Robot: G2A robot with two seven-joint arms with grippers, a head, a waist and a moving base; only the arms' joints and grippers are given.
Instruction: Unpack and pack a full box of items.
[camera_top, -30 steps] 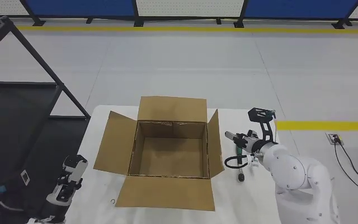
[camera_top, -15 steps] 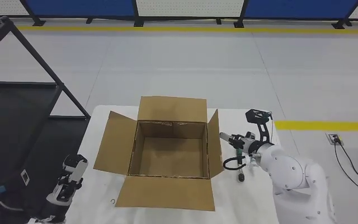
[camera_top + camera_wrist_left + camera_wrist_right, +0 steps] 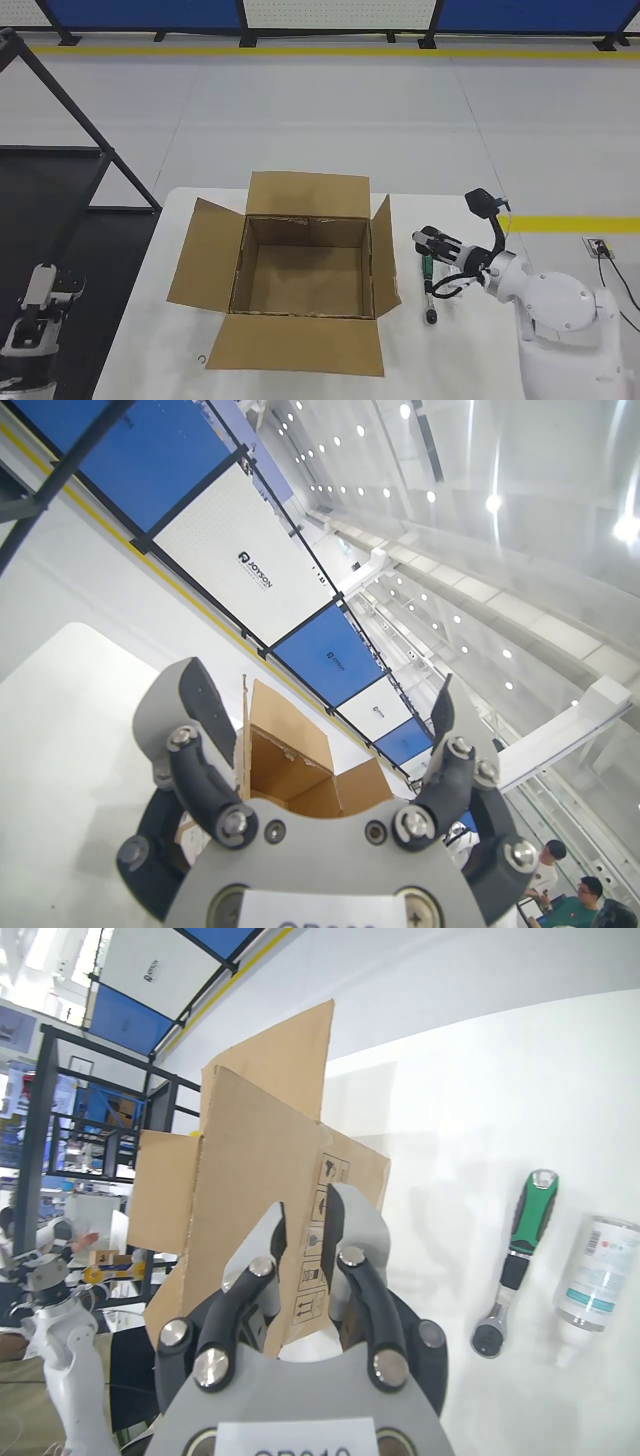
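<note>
beside the box (image 3: 300,232), ratchet (image 3: 525,1248) and bottle (image 3: 597,1273) — right gripper (image 3: 306,1208) close by

The left end effector (image 3: 320,680) tilts upward with its fingers spread wide, while the right end effector (image 3: 306,1208) hovers, fingers nearly together.

One open brown cardboard box (image 3: 295,345), one green-and-black-handled steel ratchet wrench (image 3: 520,1258) and one clear plastic bottle (image 3: 597,1273) are counted.
</note>
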